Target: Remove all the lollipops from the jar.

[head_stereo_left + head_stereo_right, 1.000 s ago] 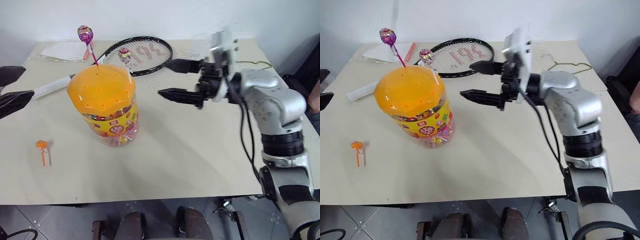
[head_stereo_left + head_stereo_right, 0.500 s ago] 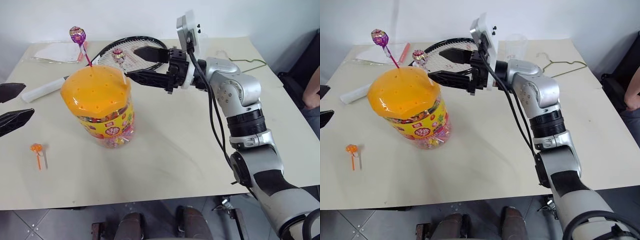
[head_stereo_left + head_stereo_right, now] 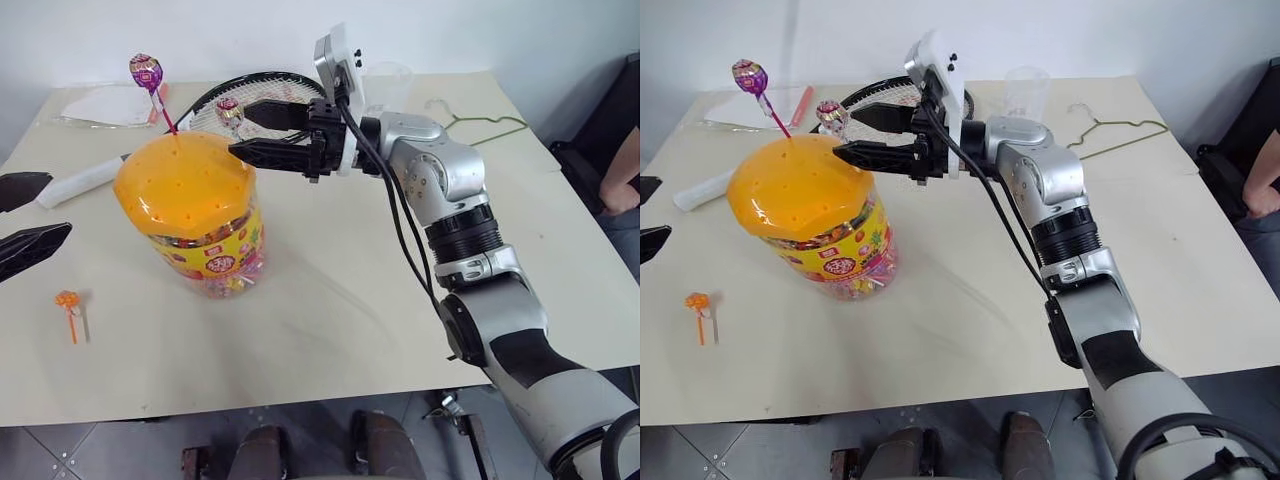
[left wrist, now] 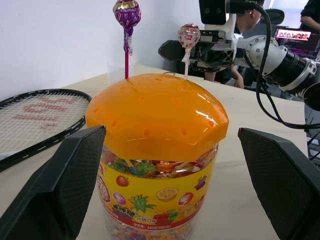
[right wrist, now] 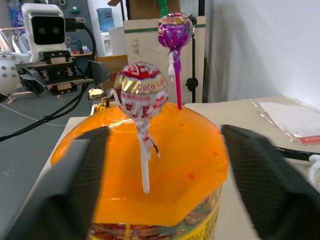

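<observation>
Head views: right arm reaches across to the left, forearm about level, right claw [image 3: 252, 130] at the far right edge of the jar [image 3: 205, 245] lid. Fingers parted, one each side of the pinkish-silver lollipop [image 3: 229, 110]; can't tell if they touch it. Left claw [image 3: 20, 220] at the left edge, released wide, well apart from the jar, nothing in it. Purple lollipop [image 3: 146, 72] stands tilted in the lid's far-left side. Orange lollipop [image 3: 69, 300] lies on the counter [image 3: 340, 300], near-left of the jar.

Left wrist view: both left fingers spread wide w/ the jar between them but not touching. Right claw seen beyond the lid, by the pinkish-silver pop.

Right wrist view: pinkish-silver pop upright in a lid hole, midway between the two blurred fingers; purple one further back.

Counter & room: pale beige top, white wall behind. Racket [image 3: 270, 100] lies far side behind the jar, clear cup [image 3: 1026, 90] and wire hanger [image 3: 1110, 132] far right, plastic sleeve [image 3: 95, 105] far left. A person's arm [image 3: 615, 185] at the right edge.
</observation>
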Available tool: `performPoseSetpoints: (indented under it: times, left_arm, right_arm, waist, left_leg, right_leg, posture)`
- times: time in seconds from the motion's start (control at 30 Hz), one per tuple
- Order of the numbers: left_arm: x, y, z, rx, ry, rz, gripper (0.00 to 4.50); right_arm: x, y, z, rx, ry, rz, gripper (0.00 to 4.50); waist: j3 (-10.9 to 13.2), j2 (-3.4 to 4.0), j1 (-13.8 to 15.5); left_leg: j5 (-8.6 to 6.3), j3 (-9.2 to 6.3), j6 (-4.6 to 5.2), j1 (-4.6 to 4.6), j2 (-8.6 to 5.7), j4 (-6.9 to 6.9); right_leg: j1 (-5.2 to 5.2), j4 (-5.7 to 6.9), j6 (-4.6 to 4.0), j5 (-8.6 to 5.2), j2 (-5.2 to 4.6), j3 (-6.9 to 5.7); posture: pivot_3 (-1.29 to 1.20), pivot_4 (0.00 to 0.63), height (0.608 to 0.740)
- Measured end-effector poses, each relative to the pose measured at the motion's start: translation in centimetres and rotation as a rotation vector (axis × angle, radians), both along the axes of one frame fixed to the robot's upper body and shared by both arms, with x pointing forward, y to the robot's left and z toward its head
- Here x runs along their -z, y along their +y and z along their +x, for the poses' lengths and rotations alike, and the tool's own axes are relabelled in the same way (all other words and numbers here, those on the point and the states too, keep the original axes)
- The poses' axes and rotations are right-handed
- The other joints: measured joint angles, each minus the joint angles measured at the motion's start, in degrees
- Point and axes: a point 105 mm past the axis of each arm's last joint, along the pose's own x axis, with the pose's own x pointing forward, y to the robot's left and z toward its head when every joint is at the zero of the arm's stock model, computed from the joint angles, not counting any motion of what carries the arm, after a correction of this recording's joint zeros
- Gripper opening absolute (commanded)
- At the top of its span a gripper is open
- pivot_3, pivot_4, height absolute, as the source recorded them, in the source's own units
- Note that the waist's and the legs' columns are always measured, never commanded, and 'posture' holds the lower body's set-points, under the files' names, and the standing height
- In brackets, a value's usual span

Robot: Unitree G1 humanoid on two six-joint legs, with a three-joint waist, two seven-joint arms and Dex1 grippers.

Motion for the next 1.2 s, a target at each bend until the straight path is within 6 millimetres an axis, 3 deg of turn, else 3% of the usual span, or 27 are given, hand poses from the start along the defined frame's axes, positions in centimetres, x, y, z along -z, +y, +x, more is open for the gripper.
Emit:
performPoseSetpoints:
  times: [0.23,0.63,0.77,0.9,1.03,1.2]
  left_arm:
    - [0.0,0.4,0.0,0.004,-0.018,-0.011,4.50]
    - [0.0,0.6,0.6,0.026,-0.031,-0.033,4.50]
    - [0.2,0.6,0.8,0.041,-0.025,-0.036,4.50]
    - [0.5,0.8,0.8,0.049,-0.018,-0.051,4.50]
    - [0.8,0.9,0.5,0.070,-0.009,-0.046,4.50]
    - [1.3,1.2,-0.4,0.088,0.007,-0.034,4.50]
  right_arm:
    - [-1.0,0.1,-0.5,0.000,-0.026,0.007,0.04]
    - [-5.1,-0.8,-1.2,0.063,-0.097,0.104,0.01]
    - [-6.1,-3.2,-0.2,0.173,-0.097,0.105,0.01]
    - [-6.5,-6.8,0.5,0.323,-0.049,0.039,0.01]
    - [-3.4,-10.7,0.7,0.449,0.028,-0.097,0.01]
    - [3.7,-15.3,1.9,0.675,0.215,-0.310,0.01]
  waist:
    - [0.0,0.00,0.0]
    - [0.0,0.00,0.0]
    - [0.0,-0.01,0.2]
    - [0.0,-0.02,0.3]
    - [0.0,-0.05,0.3]
    - [0.0,-0.04,0.3]
  left_leg:
    - [0.00,0.00,0.00,0.00,0.00,-0.02]
    - [0.00,0.02,0.00,0.00,-0.01,-0.02]
    - [0.00,0.00,0.00,-0.01,-0.01,-0.02]
    - [0.00,0.01,0.00,-0.01,-0.01,-0.04]
    - [-0.01,0.06,0.01,-0.01,-0.02,-0.07]
    - [0.00,0.19,0.00,0.01,0.00,-0.14]
  right_leg:
    - [-0.01,0.00,0.00,0.00,0.00,0.00]
    - [-0.01,0.00,0.00,0.00,0.00,0.00]
    - [-0.02,0.00,0.00,0.00,0.00,0.01]
    - [-0.01,-0.01,0.00,0.00,0.00,0.00]
    - [-0.01,-0.06,0.00,0.00,0.00,0.00]
    - [-0.05,-0.12,-0.01,0.00,0.00,-0.01]
  posture:
    - [0.00,0.150,0.740]
    - [0.00,0.150,0.740]
    - [0.00,0.150,0.740]
    - [0.00,0.150,0.740]
    - [0.00,0.150,0.740]
    - [0.00,0.150,0.740]
